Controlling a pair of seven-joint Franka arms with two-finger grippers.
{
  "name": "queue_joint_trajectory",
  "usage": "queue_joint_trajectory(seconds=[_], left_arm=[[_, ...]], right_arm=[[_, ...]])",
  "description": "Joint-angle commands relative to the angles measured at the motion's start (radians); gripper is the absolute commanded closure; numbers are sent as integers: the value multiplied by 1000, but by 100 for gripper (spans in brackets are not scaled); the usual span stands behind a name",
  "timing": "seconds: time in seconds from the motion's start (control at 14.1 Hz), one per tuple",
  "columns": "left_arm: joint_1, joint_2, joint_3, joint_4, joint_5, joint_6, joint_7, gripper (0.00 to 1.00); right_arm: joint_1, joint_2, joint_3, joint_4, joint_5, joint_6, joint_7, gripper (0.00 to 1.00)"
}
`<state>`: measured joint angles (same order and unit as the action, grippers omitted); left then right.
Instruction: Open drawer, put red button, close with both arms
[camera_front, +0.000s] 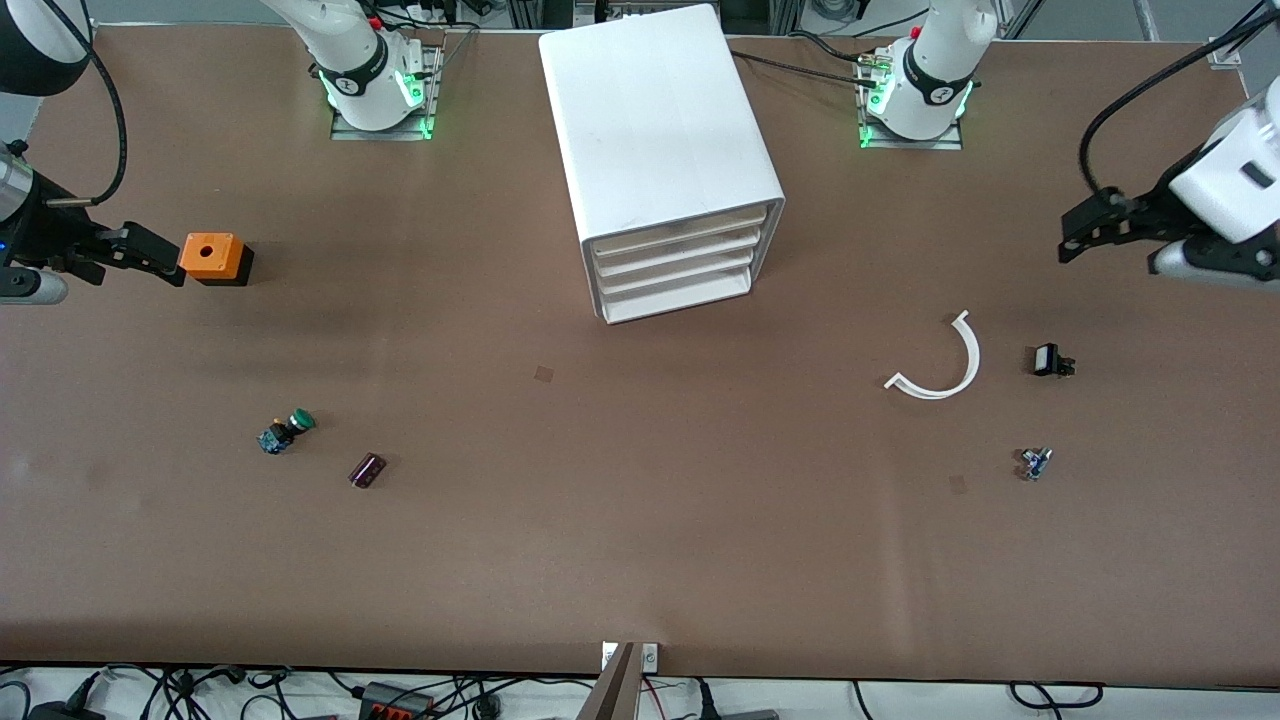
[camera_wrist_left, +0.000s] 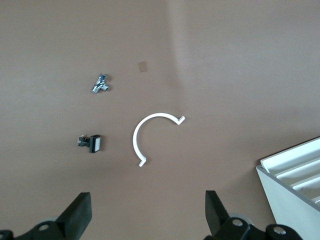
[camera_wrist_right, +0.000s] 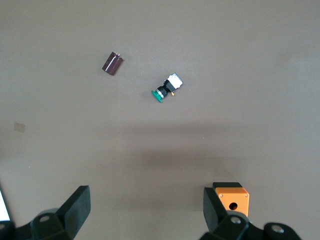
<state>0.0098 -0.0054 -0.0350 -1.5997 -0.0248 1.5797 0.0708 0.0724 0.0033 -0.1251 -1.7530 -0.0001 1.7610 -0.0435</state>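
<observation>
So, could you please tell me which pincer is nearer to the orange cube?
Right. The right pincer hovers beside the orange cube; the left pincer hangs over the table's left-arm end.

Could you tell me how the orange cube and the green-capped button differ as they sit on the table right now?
The orange cube is a boxy block with a hole on top; the green-capped button is smaller and lies on its side. The cube sits farther from the front camera than the button. Both lie toward the right arm's end.

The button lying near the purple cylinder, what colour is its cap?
Green. The button has a green cap on a black body, clearest in the right wrist view.
</observation>
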Motion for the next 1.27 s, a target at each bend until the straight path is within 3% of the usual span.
queue_joint_trajectory(seconds=[0.0,1.2], left_arm=[[-24,-25,33,-66,-18,29,67,0],[-31,4,6,-29,22,22,75,0]], right_arm=[[-9,-11,13,-5,-15,-12,10,0],[-8,-9,27,3,-12,-18,8,0]])
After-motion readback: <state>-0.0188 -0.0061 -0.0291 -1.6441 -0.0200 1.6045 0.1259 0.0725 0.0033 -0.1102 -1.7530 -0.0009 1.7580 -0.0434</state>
